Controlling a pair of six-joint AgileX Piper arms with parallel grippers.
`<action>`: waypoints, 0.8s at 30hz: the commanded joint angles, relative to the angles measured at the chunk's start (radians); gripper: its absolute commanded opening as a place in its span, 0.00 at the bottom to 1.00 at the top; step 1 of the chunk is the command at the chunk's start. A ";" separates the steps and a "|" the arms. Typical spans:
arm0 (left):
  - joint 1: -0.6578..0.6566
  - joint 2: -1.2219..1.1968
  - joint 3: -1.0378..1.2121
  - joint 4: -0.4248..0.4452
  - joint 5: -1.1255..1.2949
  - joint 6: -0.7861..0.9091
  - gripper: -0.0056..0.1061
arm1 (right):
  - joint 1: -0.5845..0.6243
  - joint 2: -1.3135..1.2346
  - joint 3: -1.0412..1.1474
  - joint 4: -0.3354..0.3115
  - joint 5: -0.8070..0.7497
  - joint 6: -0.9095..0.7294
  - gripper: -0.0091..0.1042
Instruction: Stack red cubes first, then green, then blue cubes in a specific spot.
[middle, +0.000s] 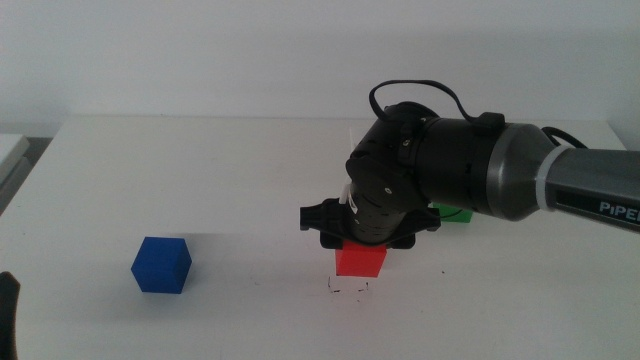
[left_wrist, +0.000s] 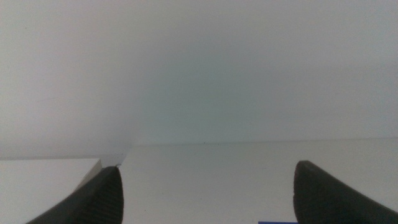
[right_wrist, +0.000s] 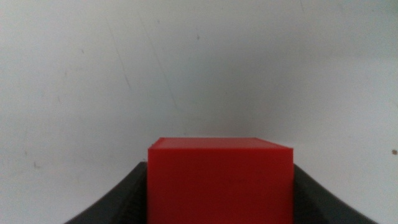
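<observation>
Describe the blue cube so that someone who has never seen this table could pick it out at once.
Start from the white table and the big dark right arm's gripper, which grips the red cube near the middle. Look far to that arm's left, toward the near edge: the blue cube sits there alone. It is the only deep-blue block, untouched, well apart from the green cube half hidden behind the arm.

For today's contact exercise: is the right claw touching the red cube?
Touching. The right wrist view shows the red cube wedged between the right claw's two dark jaws, no gap either side.
</observation>
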 joint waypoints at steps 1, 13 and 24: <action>0.000 -0.003 0.000 0.003 -0.013 -0.008 0.89 | 0.007 0.004 0.006 -0.026 -0.012 0.032 0.21; 0.000 -0.003 0.000 0.003 -0.013 -0.008 0.89 | 0.037 0.058 0.002 -0.125 -0.003 0.171 0.21; 0.000 -0.003 0.000 0.003 -0.013 -0.008 0.89 | 0.066 0.089 -0.060 -0.178 0.061 0.168 0.21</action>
